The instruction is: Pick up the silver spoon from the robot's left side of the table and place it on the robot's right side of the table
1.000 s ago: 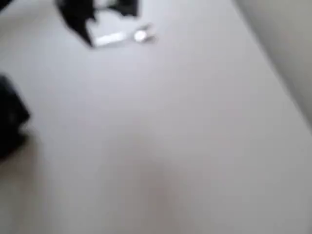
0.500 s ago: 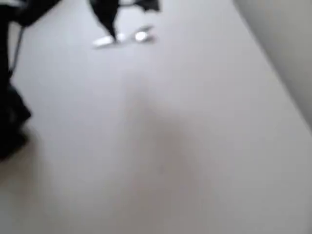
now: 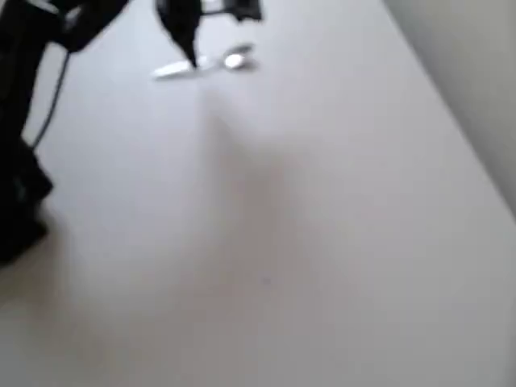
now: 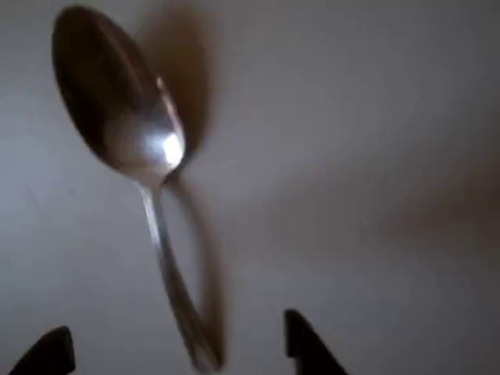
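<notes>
Two jaws stand apart astride the silver spoon (image 4: 141,180) handle; they should be lowered to the tabletop (image 4: 375,156) and closed, bowl toward 11 o'clock.

I count one silver spoon (image 3: 205,64), at about 12 o'clock in the overhead view and lying on one white table (image 3: 266,242). One black gripper (image 4: 176,344), two fingertips (image 4: 301,344) as far as I can tell through blur.
</notes>
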